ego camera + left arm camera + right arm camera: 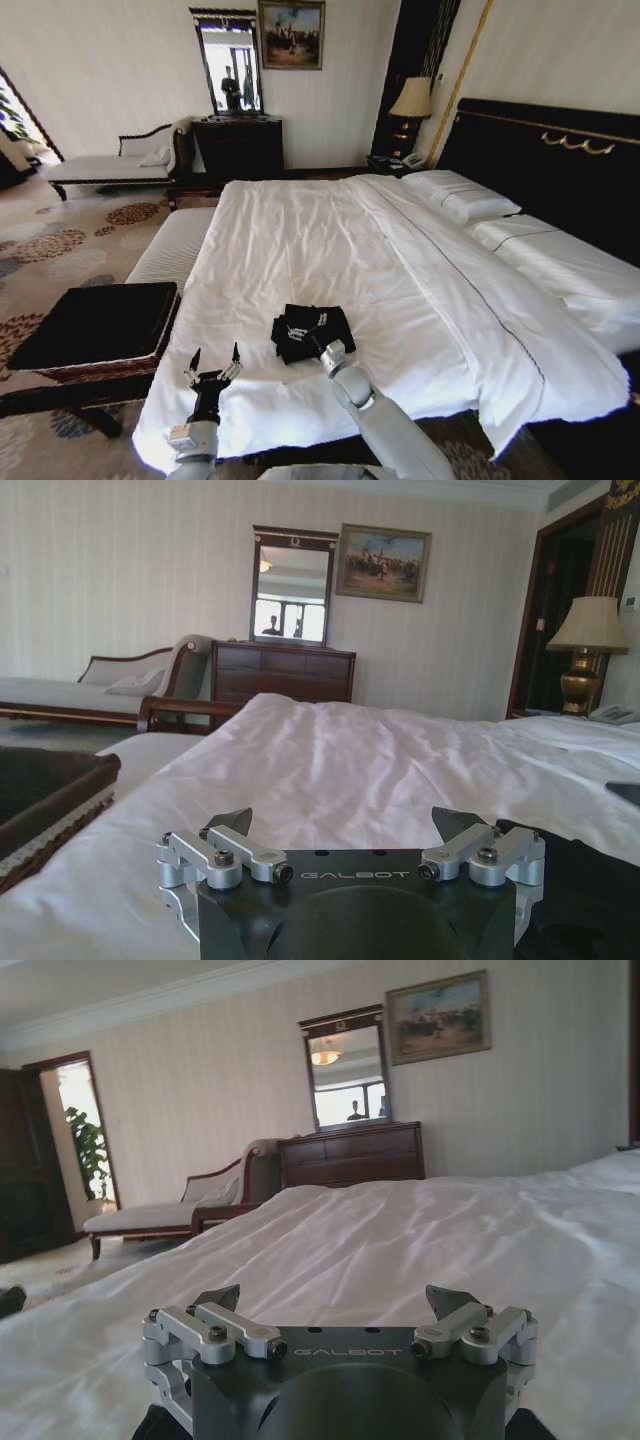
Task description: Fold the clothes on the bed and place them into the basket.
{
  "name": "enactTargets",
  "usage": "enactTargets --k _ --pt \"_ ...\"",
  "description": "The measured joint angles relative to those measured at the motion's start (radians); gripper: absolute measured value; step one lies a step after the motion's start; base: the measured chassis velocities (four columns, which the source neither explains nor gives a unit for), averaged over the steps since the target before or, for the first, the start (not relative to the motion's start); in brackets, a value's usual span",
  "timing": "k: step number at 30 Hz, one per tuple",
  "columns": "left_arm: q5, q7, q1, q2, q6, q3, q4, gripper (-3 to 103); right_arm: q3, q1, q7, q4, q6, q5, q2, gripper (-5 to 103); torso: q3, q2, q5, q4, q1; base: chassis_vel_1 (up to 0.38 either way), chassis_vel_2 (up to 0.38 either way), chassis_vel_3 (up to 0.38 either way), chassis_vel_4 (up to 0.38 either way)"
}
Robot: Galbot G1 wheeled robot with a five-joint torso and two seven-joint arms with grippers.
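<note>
Beside bed, basket shows dark lining; both claws spread, right claw over folded T-shirt.

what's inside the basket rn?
Only the basket's black lining shows inside; no clothes in it. The folded T-shirt lies on the bed, right gripper at it. The basket's bottom corners are hidden.

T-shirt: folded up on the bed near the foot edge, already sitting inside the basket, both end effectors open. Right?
Not quite. The T-shirt is folded on the bed, not in the basket, which sits beside the bed, as the head view shows. Both the left end effector and right end effector are open.
</note>
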Motion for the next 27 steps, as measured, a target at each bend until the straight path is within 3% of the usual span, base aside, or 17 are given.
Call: enactTargets --k 4,5,7,8,12,18,27 --pt "-0.157 0.018 -0.119 0.088 0.041 0.042 0.055 100 0.128 -0.081 0.025 0.075 -0.057 0.168 -0.013 100 0.0 0.0 0.0001 0.0003 0.0 0.0 0.0 0.0 0.0" --pt "-0.157 0.018 -0.119 0.088 0.041 0.042 0.055 100 0.128 -0.081 0.025 0.075 -0.057 0.168 -0.013 100 0.0 0.0 0.0001 0.0003 0.0 0.0 0.0 0.0 0.0" --pt "-0.277 0.024 -0.171 0.128 0.087 0.062 0.075 100 0.19 -0.124 0.034 0.081 -0.074 0.231 -0.012 100 0.0 0.0 0.0 -0.0005 0.0 0.0 0.0 0.0 0.0" --pt "-0.277 0.024 -0.171 0.128 0.087 0.062 0.075 100 0.19 -0.124 0.034 0.081 -0.074 0.231 -0.012 100 0.0 0.0 0.0 -0.0005 0.0 0.0 0.0 0.0 0.0" --pt "-0.462 0.048 -0.181 0.153 0.169 0.078 0.074 100 0.208 -0.143 0.035 0.066 -0.091 0.297 -0.031 100 0.0 0.0 0.0003 0.0009 0.0 0.0 0.0 0.0 0.0" --pt "-0.595 0.078 -0.209 0.16 0.229 0.142 0.09 100 0.233 -0.177 0.037 0.059 -0.093 0.295 -0.018 100 0.0 0.0 0.0001 0.0004 0.0 0.0 0.0 0.0 0.0" --pt "-0.719 0.143 -0.268 0.16 0.251 0.191 0.12 100 0.259 -0.214 0.039 0.074 -0.095 0.253 -0.012 100 0.0 0.0 0.0001 0.0003 0.0 0.0 0.0 0.0 0.0"
